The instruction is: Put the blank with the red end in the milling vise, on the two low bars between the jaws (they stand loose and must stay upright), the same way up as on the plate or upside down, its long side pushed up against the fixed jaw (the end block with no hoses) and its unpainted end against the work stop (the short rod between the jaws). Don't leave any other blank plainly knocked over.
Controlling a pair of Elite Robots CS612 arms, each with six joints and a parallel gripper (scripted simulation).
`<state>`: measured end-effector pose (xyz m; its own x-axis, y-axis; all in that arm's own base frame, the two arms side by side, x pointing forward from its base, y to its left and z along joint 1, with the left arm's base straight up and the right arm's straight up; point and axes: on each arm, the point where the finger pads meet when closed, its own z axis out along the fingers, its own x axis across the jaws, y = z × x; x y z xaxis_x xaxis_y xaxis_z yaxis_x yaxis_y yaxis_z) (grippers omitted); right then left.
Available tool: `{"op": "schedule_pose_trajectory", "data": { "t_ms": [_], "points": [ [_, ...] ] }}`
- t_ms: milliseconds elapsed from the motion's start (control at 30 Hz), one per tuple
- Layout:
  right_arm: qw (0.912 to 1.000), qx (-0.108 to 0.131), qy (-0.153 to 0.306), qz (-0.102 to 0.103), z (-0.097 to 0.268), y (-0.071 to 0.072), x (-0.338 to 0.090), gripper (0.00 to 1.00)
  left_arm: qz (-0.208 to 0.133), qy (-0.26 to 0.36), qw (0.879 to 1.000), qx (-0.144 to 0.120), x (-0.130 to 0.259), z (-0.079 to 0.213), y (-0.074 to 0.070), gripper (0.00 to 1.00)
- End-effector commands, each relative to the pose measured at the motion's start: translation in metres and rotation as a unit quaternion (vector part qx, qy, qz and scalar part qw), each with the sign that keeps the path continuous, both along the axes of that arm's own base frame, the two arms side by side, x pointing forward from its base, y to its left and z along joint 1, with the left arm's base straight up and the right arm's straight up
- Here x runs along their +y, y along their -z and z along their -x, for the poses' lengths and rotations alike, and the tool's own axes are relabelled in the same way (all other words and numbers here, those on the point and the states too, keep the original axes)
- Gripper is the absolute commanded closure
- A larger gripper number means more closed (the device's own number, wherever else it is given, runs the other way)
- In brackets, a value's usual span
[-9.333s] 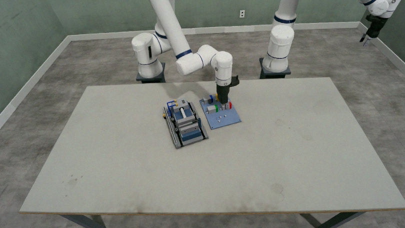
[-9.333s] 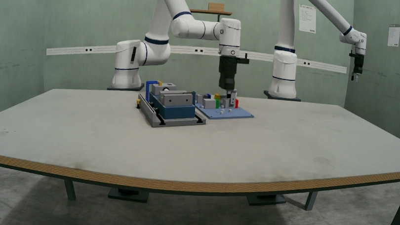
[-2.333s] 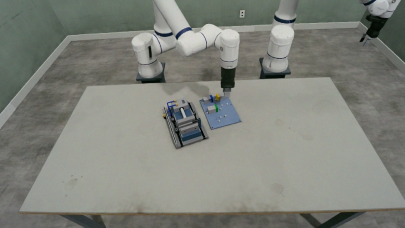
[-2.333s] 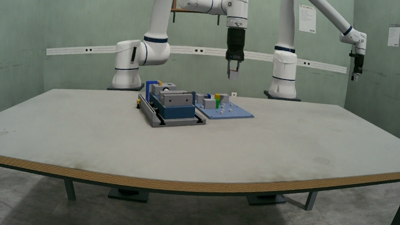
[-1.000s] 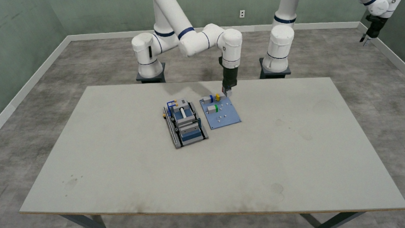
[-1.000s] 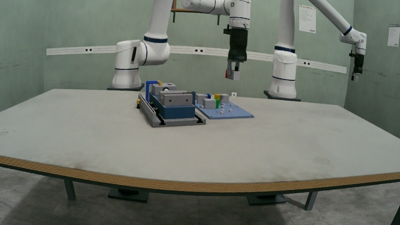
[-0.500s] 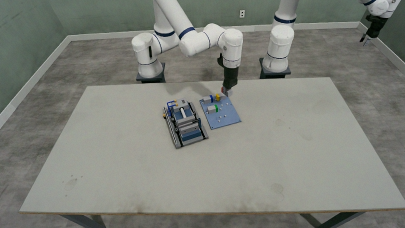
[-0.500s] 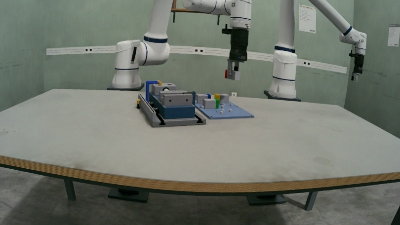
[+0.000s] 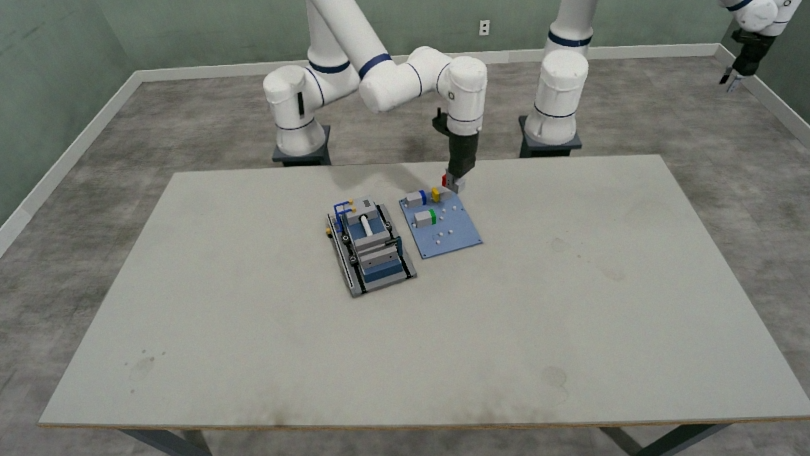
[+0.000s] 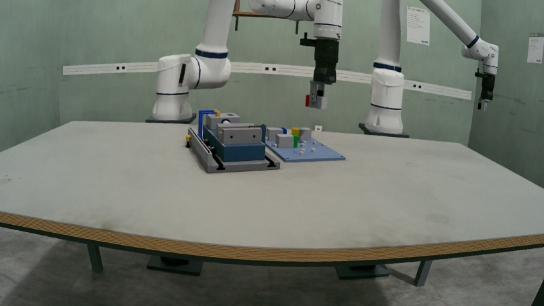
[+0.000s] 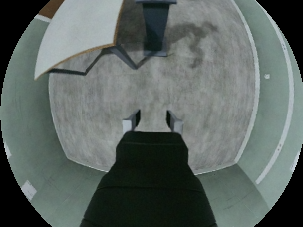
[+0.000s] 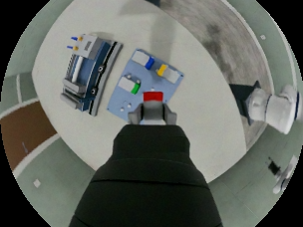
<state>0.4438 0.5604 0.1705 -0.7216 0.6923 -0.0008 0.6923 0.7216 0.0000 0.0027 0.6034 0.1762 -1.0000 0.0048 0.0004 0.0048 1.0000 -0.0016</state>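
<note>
While held, red-end blank (image 9: 445, 180) (image 10: 315, 103) (image 12: 152, 104), boxy, matte gray

The right arm (image 9: 396, 84) (image 10: 297, 7) reaches out over the table with its elbow high and its last segment pointing down, the wrist upright and the dark gripper body straight beneath it. The right gripper (image 9: 452, 182) (image 10: 316, 99) (image 12: 152, 109) is clamped on the red-ended blank, one finger on each side, fingertips pointing down and well above the tabletop in the exterior view. The left arm (image 9: 558, 84) (image 10: 387, 90) stretches away to the side, past the table's edge. Its wrist also points downward, and the left gripper (image 9: 732, 82) (image 10: 482, 106) (image 11: 152, 114) hangs over the floor with fingers spread wide and nothing between them.
</note>
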Motion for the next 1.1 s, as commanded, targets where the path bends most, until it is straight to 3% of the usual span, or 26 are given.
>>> {"op": "schedule_pose_trajectory", "data": {
  "t_ms": [0, 467, 1067],
  "points": [
    [0.9996, -0.001, -0.029, -0.001, -0.0007, -0.0013, 0.0005, 1.00, -0.001, 0.000, 1.000, 0.000, 0.0006, -0.0001, -0.0007, 0.00],
    [0.9939, -0.001, -0.110, -0.001, -0.0007, -0.0013, 0.0005, 1.00, -0.001, 0.000, 1.000, 0.000, 0.0006, -0.0001, -0.0007, 0.00],
    [0.9760, -0.001, -0.218, 0.000, -0.0007, -0.0013, 0.0005, 1.00, -0.001, 0.000, 1.000, 0.000, 0.0006, -0.0001, -0.0007, 0.00]
  ]
}}
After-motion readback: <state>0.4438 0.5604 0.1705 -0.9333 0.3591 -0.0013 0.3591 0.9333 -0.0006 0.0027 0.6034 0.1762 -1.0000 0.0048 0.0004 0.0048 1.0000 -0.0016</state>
